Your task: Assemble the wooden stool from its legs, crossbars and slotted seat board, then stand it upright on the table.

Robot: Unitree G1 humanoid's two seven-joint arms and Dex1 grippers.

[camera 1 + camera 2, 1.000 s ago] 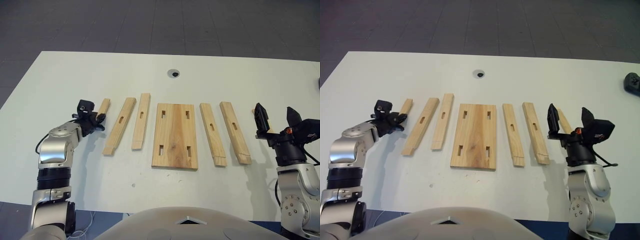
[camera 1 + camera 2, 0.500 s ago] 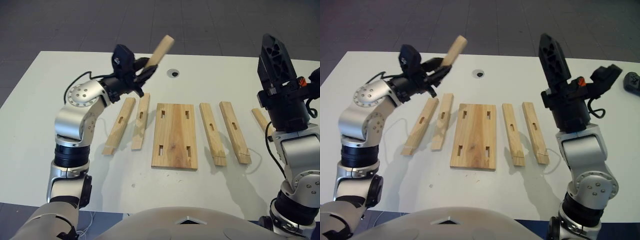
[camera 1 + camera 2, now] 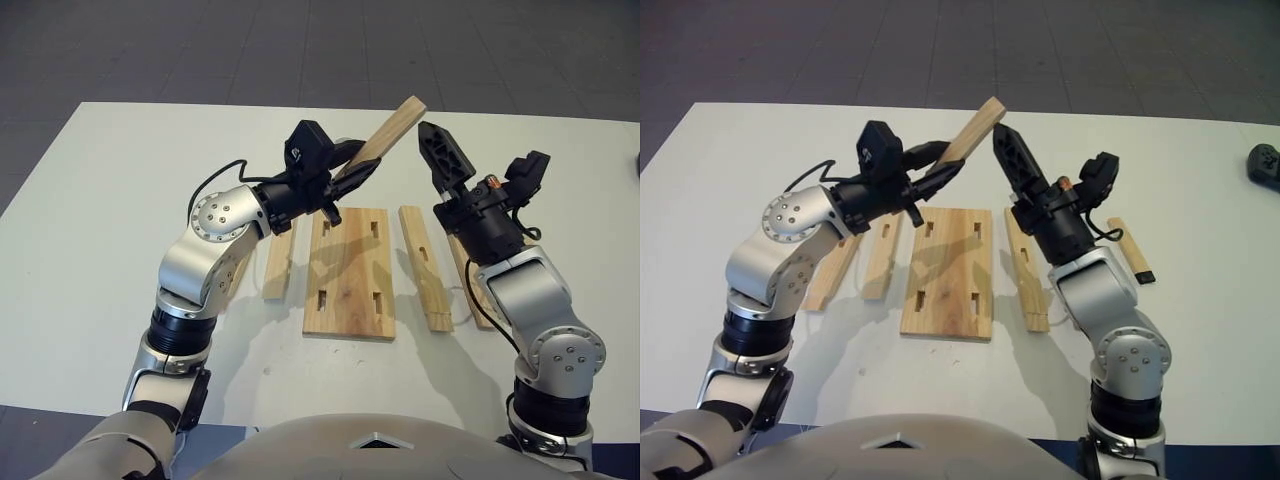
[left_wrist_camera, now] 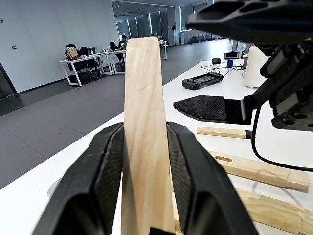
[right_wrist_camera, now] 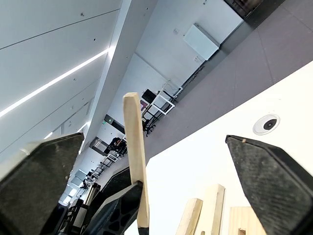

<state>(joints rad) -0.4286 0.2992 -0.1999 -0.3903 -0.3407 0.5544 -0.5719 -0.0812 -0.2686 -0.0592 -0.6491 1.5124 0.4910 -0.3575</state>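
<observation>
Crossbar held up over board, right gripper wide open at its top end
Left gripper [image 3: 347, 172] is clamped on the low end of the crossbar [image 3: 388, 135], which tilts up above the far end of the board [image 3: 350, 270]. Right gripper [image 3: 482, 148] is spread wide and holds nothing, one finger just beside the free tip. Likely a handover: set the right fingers square round the bare upper half and close firm before the left lets go. Air over the board is free; legs [image 3: 425, 265] lie close on both sides on the table [image 3: 120, 200], so lower straight down
</observation>
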